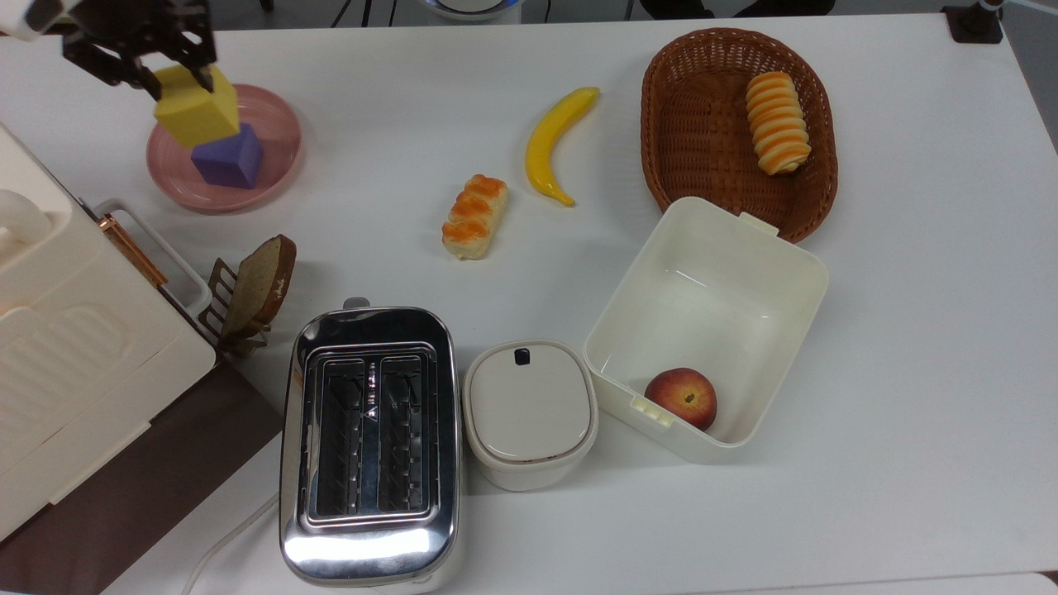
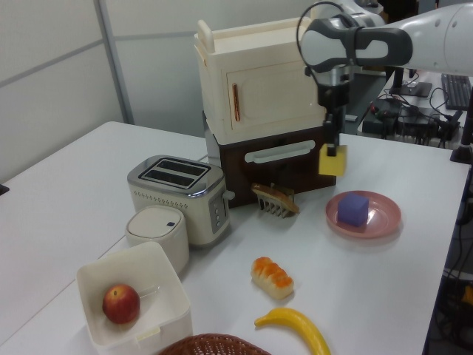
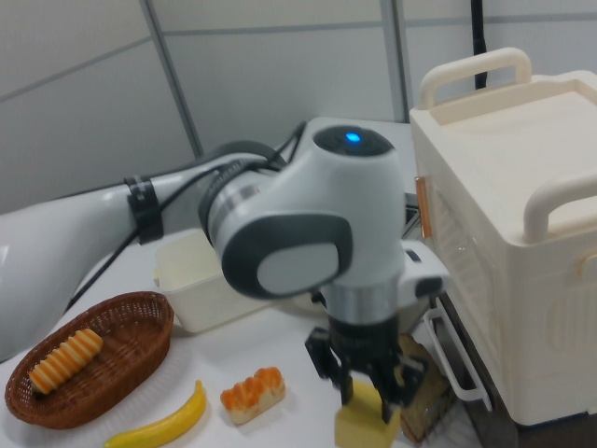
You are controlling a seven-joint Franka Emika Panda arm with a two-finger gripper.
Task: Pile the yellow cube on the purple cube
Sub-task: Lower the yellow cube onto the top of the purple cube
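The surface is a white table, and around it the left view shows grey panel walls and a desk with cables behind the arm. No brand or readable writing is visible on any object. The gripper is pinching the yellow cube between its two black fingers and holds it in the air; in the top view the cube covers the upper part of the purple cube, which stands directly below the gripper on the pink plate. The left view shows what the top view does not: the yellow cube hangs clearly above the purple cube with open space between them (and a little toward the left view's left of it). The right view gives the gripper from the front, with the cream cabinet close beside it on the right view's right. Farther from the gripper in the top view are the toast rack, the toaster, the small bun, the banana, the basket and the white box with a peach.
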